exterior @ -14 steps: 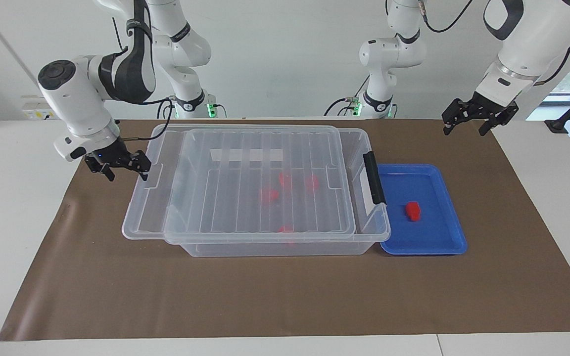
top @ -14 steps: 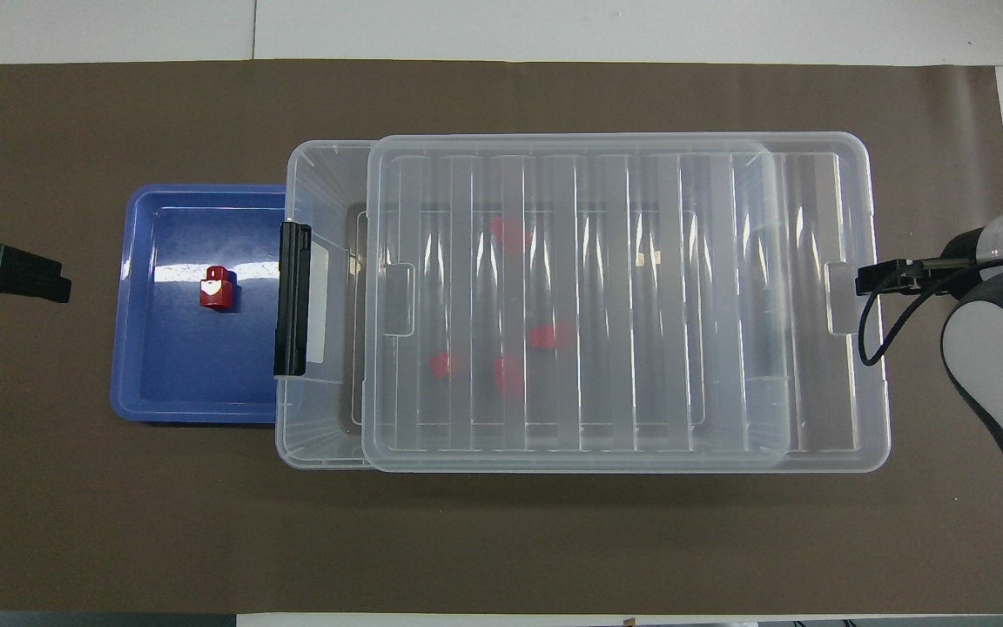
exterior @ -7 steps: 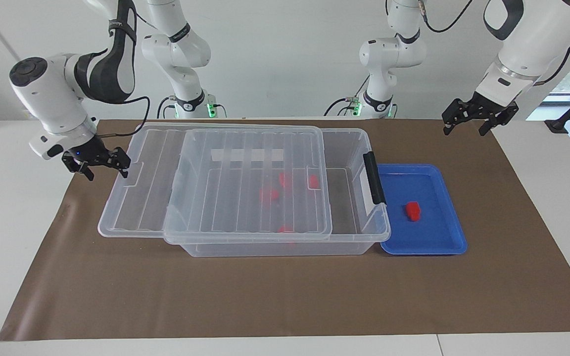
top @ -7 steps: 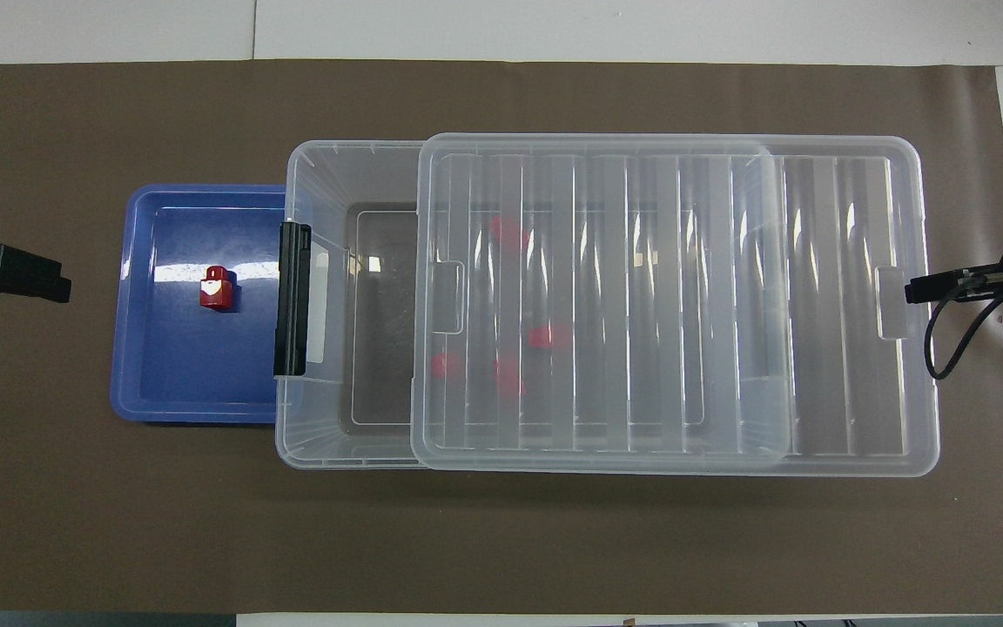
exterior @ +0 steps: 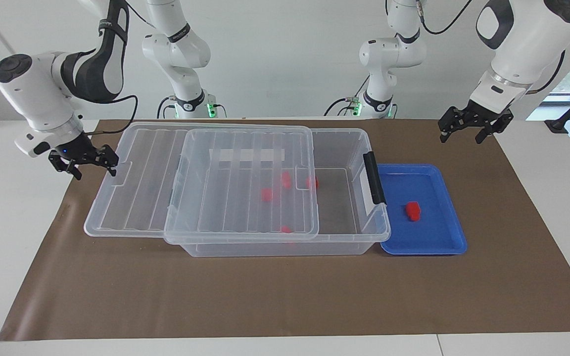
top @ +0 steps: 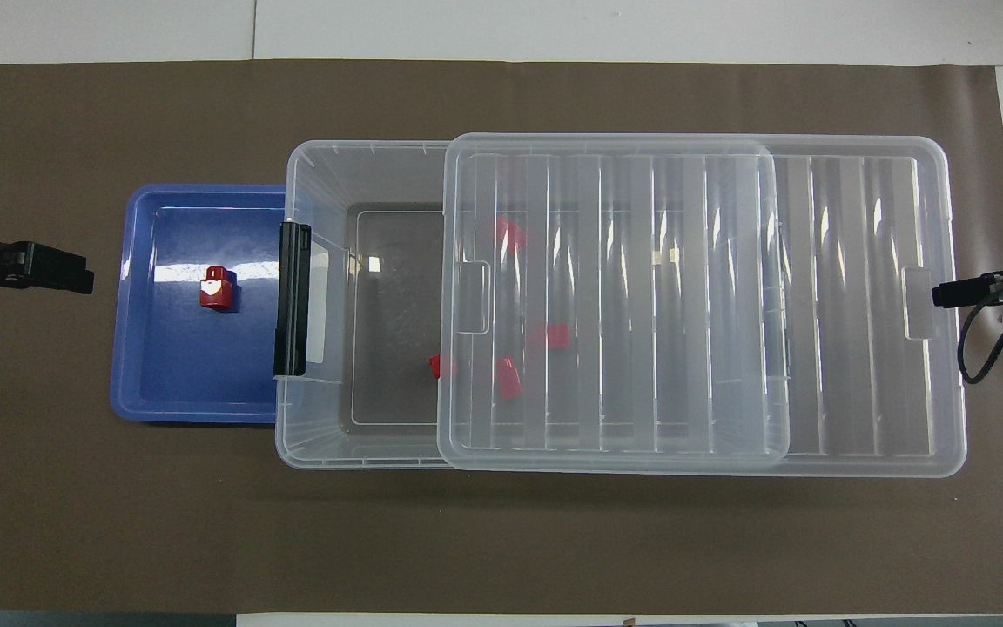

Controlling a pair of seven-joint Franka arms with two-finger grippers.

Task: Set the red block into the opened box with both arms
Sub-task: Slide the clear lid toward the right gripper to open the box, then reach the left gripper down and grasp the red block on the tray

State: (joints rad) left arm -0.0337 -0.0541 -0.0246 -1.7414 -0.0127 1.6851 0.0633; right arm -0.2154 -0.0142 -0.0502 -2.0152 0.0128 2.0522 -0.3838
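While the right hand (exterior: pixel 84 160) rests open against the lid (exterior: pixel 201 183) edge, it should pull level until the box (exterior: pixel 349 148) is uncovered. Beside the box, the red block (exterior: pixel 412 210) lies in the blue tray (exterior: pixel 443 247); the left hand (exterior: pixel 469 126) hangs spread over the table near that tray.
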